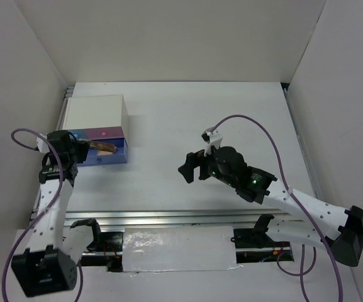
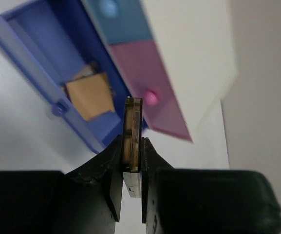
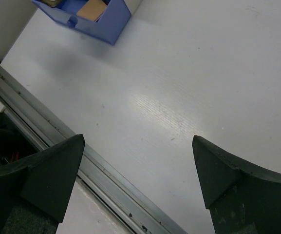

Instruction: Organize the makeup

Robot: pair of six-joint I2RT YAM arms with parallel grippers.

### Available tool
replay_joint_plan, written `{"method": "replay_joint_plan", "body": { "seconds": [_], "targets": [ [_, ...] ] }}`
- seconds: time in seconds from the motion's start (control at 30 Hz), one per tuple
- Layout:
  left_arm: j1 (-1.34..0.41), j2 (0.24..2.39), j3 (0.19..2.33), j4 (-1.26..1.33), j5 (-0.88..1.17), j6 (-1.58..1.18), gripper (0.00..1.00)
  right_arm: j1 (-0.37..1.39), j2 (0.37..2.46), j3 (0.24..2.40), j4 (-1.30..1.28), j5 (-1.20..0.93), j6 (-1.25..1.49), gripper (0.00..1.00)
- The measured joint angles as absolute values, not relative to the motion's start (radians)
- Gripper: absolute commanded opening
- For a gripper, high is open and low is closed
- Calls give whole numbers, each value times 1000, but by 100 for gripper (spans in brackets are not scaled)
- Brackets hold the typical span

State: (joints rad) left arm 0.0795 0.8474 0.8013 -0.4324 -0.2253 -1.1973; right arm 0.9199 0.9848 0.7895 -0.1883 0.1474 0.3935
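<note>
One palette (image 2: 133, 117) is all that shows outside the box (image 1: 96, 112), and it is in the air, not on the table (image 1: 231, 113). At the far left corner of the table the left gripper (image 2: 131, 151) pinches it edge-on between its jaws. It hangs just over the blue drawer (image 2: 43, 48), which is pulled out toward the near edge. From the wrist view it is a slim, flat case of translucent brown with a pale strip at its lower end. It stands upright in the grip and pokes well past the fingertips. Inside the drawer a tan palette (image 2: 90, 95) already lies tilted against the wall. Another flat edge peeks out behind it, though I can't tell what that is. The pink drawer (image 2: 150, 83) beside it is shut. Further right, around the middle of the table, the right gripper (image 3: 138, 146) hovers with its jaws spread wide and nothing between them. I see no other makeup lying on the table in any view. So the job looks close to done: this brown case needs lowering into the drawer and letting go. The drawer probably wants pushing closed afterwards. Whether the smaller pieces are stowed inside, the pictures don't show.
</note>
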Motion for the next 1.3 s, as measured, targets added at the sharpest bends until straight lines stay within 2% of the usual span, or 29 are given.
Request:
{"method": "replay_joint_plan", "body": {
  "seconds": [0.07, 0.13, 0.33, 0.43, 0.63, 0.67, 0.73, 0.77, 0.8, 0.83, 0.9, 1.0, 1.07, 1.13, 1.2, 1.23, 1.27, 1.3],
  "targets": [
    [226, 948, 752, -350, -91, -1209, 0, 920, 956, 767, -192, 146, 393, 100],
    [290, 1021, 728, -331, -1, -1209, 0, 920, 928, 748, -193, 136, 391, 100],
    [358, 1114, 720, -236, 196, -1209, 0, 920, 894, 731, -194, 107, 379, 100],
    [379, 1137, 718, -196, 227, -1209, 5, 920, 895, 731, -194, 90, 376, 100],
    [414, 1149, 667, -133, 234, -1209, 32, 920, 895, 726, -191, 77, 373, 100],
    [419, 1157, 658, -125, 234, -1209, 46, 920, 895, 725, -191, 75, 373, 100],
    [424, 1174, 638, -107, 239, -1210, 64, 920, 896, 725, -187, 71, 372, 100],
    [424, 1179, 627, -101, 241, -1210, 81, 920, 897, 725, -186, 70, 371, 100],
    [425, 1181, 618, -98, 244, -1203, 87, 920, 899, 725, -186, 69, 370, 100],
    [426, 1180, 611, -99, 248, -1209, 99, 920, 903, 725, -185, 68, 369, 100],
    [427, 1170, 611, -101, 249, -1206, 99, 920, 913, 725, -183, 67, 368, 100],
    [427, 1078, 621, -139, 233, -1185, 99, 920, 937, 725, -178, 66, 365, 100],
    [427, 995, 651, -170, 204, -1169, 90, 920, 952, 725, -177, 66, 364, 100],
    [427, 900, 691, -192, 172, -1144, 63, 920, 960, 725, -175, 65, 362, 100],
    [427, 801, 697, -205, 141, -1118, 19, 920, 962, 720, -167, 66, 362, 100],
    [427, 772, 688, -214, 128, -1119, 7, 920, 963, 717, -165, 67, 362, 100],
    [427, 727, 661, -207, 119, -1106, 0, 920, 964, 715, -163, 67, 361, 100],
    [427, 687, 622, -208, 113, -1106, 0, 920, 965, 713, -160, 68, 361, 100]
  ]
}}
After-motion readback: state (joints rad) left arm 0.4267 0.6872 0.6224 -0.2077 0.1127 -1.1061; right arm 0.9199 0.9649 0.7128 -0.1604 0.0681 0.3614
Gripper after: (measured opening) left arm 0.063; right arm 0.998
